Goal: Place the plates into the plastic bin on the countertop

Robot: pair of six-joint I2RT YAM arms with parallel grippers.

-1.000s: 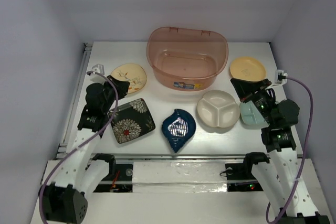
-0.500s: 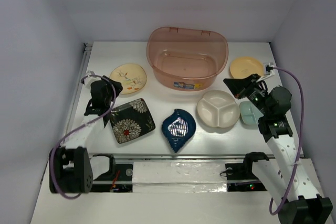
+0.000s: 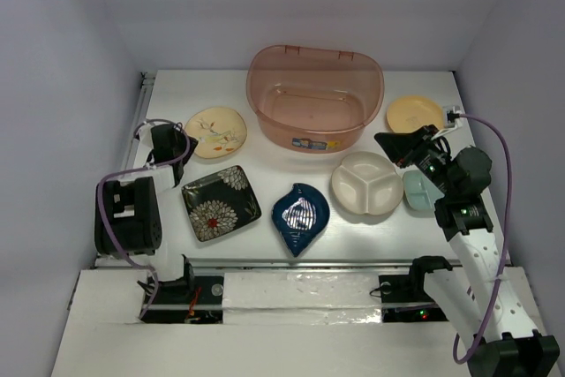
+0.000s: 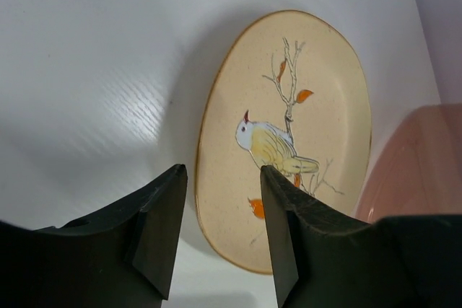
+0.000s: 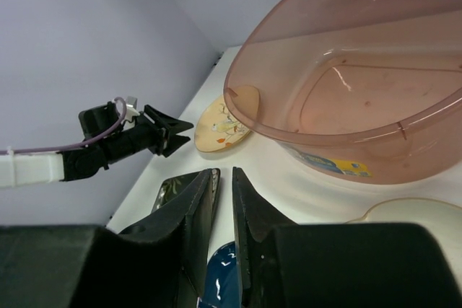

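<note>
Cream round plate with a bird-on-branch drawing lay on the white counter left of the pinkish translucent plastic bin, left jaws spread over its rim, right jaws nearly pressed together on nothing; a shallow pinch could slip off that thin rim.

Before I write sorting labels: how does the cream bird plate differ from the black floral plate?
The cream bird plate is round; the black floral plate is square. The cream bird plate lies farther back, beside the bin; the black floral plate lies nearer the arms. The open left claw faces the cream bird plate's rim, not the black floral plate. Both lie flat on the countertop, outside the bin.
</note>
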